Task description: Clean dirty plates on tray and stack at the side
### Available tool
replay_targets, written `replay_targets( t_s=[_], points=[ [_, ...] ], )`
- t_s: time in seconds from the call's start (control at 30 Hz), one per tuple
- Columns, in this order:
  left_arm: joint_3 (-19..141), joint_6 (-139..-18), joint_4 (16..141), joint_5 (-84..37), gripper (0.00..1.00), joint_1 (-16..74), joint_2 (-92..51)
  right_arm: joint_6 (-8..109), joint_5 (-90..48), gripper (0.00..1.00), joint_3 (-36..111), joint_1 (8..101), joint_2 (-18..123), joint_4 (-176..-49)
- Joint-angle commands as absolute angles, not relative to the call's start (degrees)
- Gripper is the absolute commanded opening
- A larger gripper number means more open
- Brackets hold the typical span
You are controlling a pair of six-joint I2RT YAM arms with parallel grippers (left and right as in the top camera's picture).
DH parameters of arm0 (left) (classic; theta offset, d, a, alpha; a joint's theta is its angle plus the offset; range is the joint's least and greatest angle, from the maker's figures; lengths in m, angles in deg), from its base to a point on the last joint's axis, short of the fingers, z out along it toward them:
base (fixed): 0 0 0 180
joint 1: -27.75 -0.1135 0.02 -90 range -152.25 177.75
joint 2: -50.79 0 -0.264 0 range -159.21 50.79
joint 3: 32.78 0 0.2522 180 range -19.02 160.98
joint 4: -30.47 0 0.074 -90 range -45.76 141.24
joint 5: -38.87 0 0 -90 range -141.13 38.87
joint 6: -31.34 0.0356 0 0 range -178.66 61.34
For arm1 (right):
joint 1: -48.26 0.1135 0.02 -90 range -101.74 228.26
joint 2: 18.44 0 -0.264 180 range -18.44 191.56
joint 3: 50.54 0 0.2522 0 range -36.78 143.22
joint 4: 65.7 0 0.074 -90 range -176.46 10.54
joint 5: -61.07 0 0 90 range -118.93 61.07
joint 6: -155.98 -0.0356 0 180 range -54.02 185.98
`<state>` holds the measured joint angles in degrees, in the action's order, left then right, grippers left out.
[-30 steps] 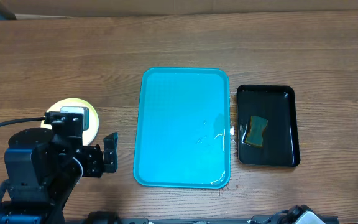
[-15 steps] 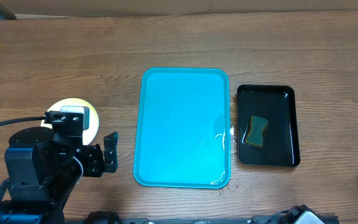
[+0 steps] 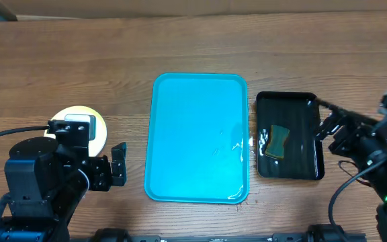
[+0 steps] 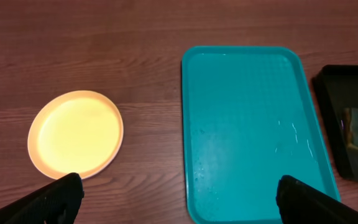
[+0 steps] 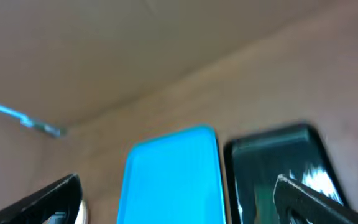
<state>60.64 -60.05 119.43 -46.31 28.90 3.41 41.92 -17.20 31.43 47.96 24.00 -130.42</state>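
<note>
Pale yellow plate [image 4: 75, 134] sits flat on the table [image 3: 180, 40], left of the tray [image 3: 197, 134], with a strip of bare wood between them. Only one plate surface shows; cannot tell if others lie under it. No smear can be made out on it. In the overhead view the left arm covers the plate's lower part.

The turquoise tray lies in the middle of the table, long side running away from the robot. Wet glints and droplets show on its right half.

Just right of it, not touching, is a black tray [image 3: 301, 161], smaller and glossy. A green-yellow sponge [image 3: 276, 142] lies in it, toward its left side.

Left gripper [image 3: 117, 173] hangs over bare wood between plate and tray, nearer the robot than the plate. Its jaws are wide apart, with nothing between them; in the left wrist view the fingertips [image 4: 61, 196] sit at the two bottom corners.

Right gripper [image 3: 320, 117] is over the black tray's right edge, pointing left toward the sponge and not touching it. Jaws apart, holding nothing. The right wrist view is blurred; it shows both trays side by side past the spread fingers.
</note>
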Motion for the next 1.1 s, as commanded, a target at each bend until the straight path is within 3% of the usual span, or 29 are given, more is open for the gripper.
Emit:
replay_targets(
  t_s=[0.0,0.2,0.47,0.77,1.07],
  points=[
    [61.3,-60.8,119.2,-46.7,1.0,29.2,3.5,47.8,-16.9,1.0,22.3,47.2,17.0,-122.2],
    [61.3,-60.8,119.2,-46.7,1.0,29.2,3.5,49.9,-15.8,1.0,-0.6,46.1,1.9,-106.4],
    [61.3,-60.8,119.2,-46.7,1.0,29.2,3.5,49.7,-16.2,1.0,-22.8,46.1,-16.6,-96.3],
    [61.3,-60.8,119.2,-46.7,1.0,29.2,3.5,49.5,-16.5,1.0,-36.7,45.9,-18.3,-77.2],
    [61.3,-60.8,119.2,-46.7,1.0,29.2,3.5,49.5,-16.9,1.0,-36.3,45.9,-18.3,-80.9]
  ],
)
